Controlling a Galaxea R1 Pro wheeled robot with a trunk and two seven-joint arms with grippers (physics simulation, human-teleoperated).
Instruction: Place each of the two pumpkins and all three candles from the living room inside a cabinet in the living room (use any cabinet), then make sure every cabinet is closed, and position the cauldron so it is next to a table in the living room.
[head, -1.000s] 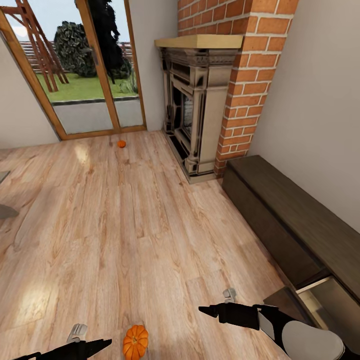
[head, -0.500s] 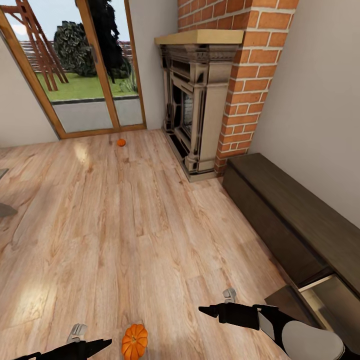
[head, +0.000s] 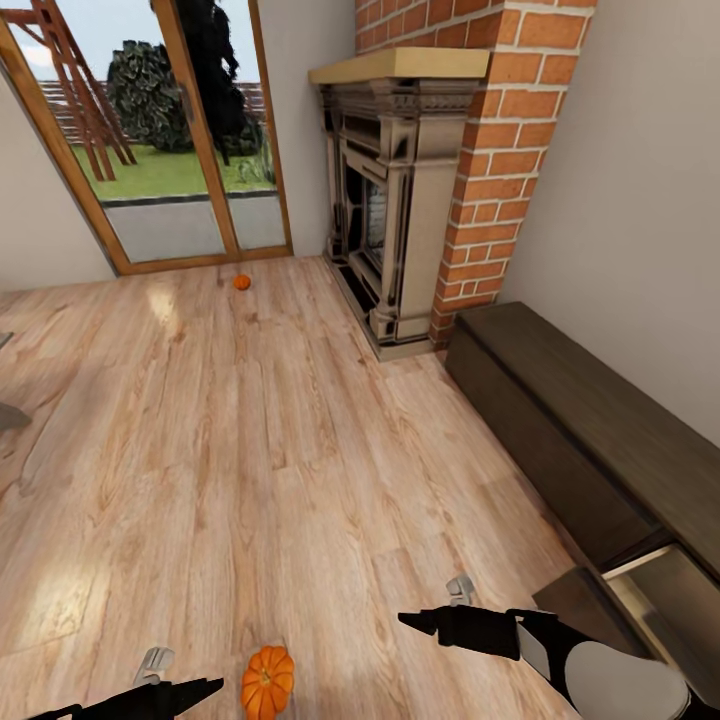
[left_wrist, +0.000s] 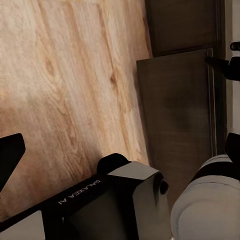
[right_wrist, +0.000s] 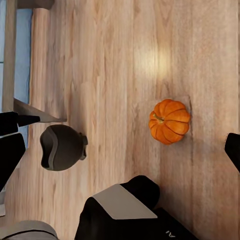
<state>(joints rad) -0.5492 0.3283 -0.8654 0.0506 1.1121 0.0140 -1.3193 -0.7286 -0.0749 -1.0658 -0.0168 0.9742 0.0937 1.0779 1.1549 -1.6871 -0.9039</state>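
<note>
Hands level, well above near pumpkin.

My feed: floor is pale honey-tan planks with darker streaky grain. Near pumpkin bright orange, ribbed with darker orange grooves, short dark stem; far pumpkin a small orange dot by the orange-brown door frame. Fireplace: red-orange brick with pale grey mortar, beige and dark-brown surround, tan mantel. Cabinet dark brown wood, faint grain; open drawer pale beige inside. Cauldron matte black with a greyish sheen. Walls off-white. My arms read black with light grey shells.
</note>
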